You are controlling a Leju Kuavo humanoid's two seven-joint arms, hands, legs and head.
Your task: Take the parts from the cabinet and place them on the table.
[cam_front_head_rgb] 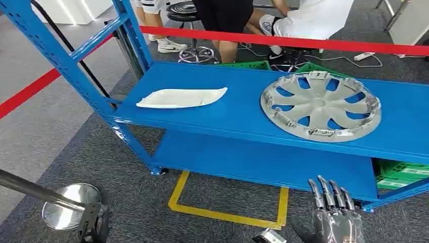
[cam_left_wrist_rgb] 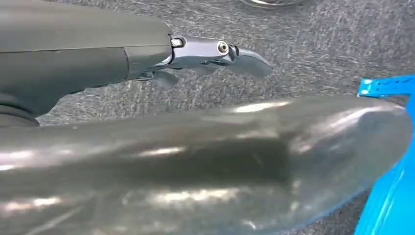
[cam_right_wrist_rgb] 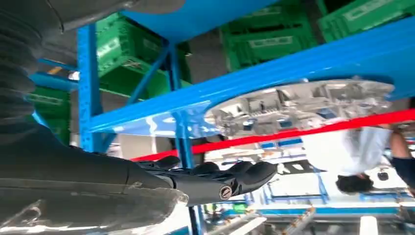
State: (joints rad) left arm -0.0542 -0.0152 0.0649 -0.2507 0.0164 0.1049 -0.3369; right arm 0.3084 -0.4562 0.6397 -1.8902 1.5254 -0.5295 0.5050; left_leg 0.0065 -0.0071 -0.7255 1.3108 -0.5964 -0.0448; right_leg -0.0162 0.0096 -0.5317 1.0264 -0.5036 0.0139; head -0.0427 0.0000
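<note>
Waiting on the shelf (cam_front_head_rgb: 243, 109), the hubcap (cam_front_head_rgb: 320, 105) and white part (cam_front_head_rgb: 181, 97) remain untaken, the right hand (cam_front_head_rgb: 335, 215) empty with fingers straight, the left hand (cam_front_head_rgb: 93, 223) also empty.

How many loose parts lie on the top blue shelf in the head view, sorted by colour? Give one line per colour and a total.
Silver: 1, the wheel cover
White: 1, the flat white panel
Total: 2, both lying on the top blue shelf.
</note>
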